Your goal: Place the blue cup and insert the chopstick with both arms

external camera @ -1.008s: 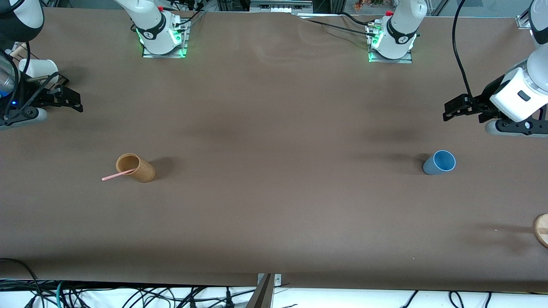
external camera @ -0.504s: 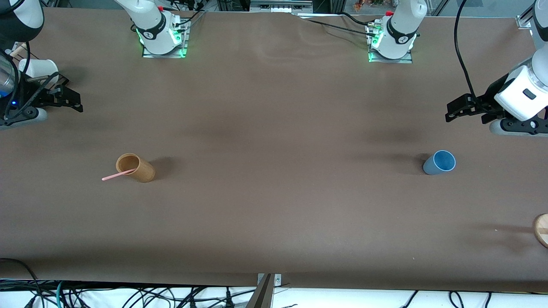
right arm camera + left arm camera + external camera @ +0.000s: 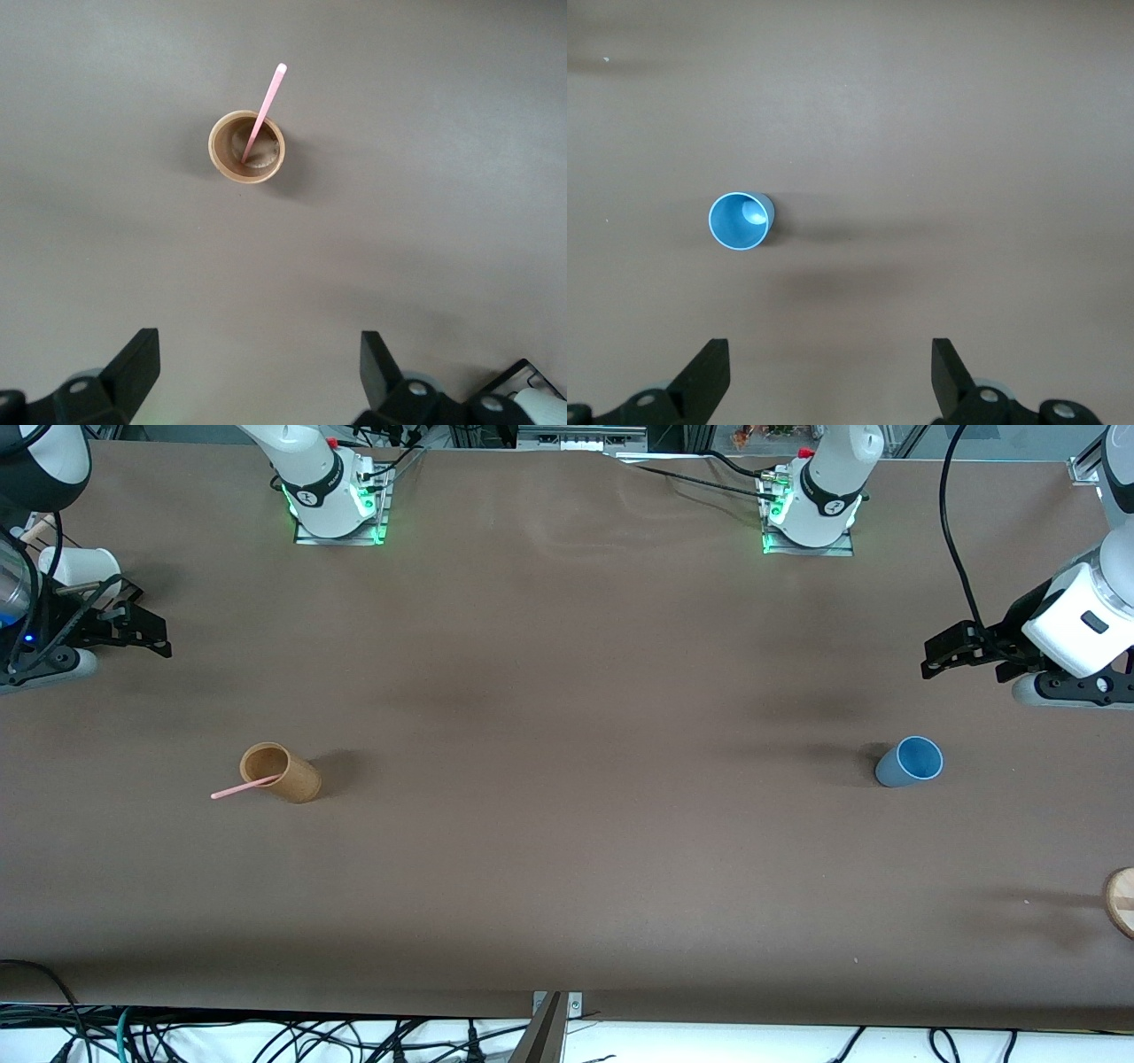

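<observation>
- Front view: two arms are seen, each with one gripper, plus one blue cup point(image 3: 910, 762), one chopstick point(image 3: 244, 787), one tan wooden cup point(image 3: 280, 772) and one white cup point(image 3: 78, 565).
- One round wooden piece point(image 3: 1122, 901) is cut off by the picture's edge at the left arm's end of the table point(image 3: 567, 886).
- The blue cup is found upright on the table toward the left arm's end; its bright blue inside is shown in the left wrist view point(image 3: 741, 220).
- The chopstick is seen leaning in the tan wooden cup toward the right arm's end, its pink tip sticking out over the rim; the right wrist view shows it too point(image 3: 264, 104), inside that cup point(image 3: 246, 147).
- The left gripper point(image 3: 941, 654) is held in the air over bare table near the left arm's end, well apart from the blue cup; its fingers point(image 3: 709, 376) are spread wide and nothing is grasped.
- The right gripper point(image 3: 142, 636) is held over the table's edge at the right arm's end, near the white cup and well apart from the tan wooden cup; its fingers point(image 3: 137, 363) are spread wide and nothing is grasped.
- A broad stretch of bare table is left between the two cups.
</observation>
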Tool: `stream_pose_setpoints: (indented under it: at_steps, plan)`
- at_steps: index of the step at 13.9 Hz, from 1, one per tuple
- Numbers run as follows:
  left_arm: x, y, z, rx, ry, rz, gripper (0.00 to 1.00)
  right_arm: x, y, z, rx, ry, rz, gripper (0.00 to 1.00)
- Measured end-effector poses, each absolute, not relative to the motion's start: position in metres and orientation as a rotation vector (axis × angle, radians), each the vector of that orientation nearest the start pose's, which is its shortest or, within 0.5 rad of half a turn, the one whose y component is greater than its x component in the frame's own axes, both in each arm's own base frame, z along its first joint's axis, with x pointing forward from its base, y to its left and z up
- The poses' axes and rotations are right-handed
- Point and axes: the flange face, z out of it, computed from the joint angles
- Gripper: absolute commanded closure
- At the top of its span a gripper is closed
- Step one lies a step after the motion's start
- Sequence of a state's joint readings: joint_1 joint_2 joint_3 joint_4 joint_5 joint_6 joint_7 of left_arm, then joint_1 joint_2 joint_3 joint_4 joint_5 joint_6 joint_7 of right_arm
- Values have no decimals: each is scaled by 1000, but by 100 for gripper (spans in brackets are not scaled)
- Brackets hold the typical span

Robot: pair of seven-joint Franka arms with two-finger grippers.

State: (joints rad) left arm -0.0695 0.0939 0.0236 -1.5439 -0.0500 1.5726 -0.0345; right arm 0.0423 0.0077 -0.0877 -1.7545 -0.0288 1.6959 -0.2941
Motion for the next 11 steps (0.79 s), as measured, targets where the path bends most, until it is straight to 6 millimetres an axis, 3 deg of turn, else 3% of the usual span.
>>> stream_pose_setpoints:
  at_steps: [7, 11]
  plan:
    - [585, -36, 572, -3182, 22, 139, 0, 558, -28, 544, -3132, -399, 111, 0]
    - [594, -29, 552, -3171, 2, 192, 0, 558, -28, 544, -3132, -399, 111, 0]
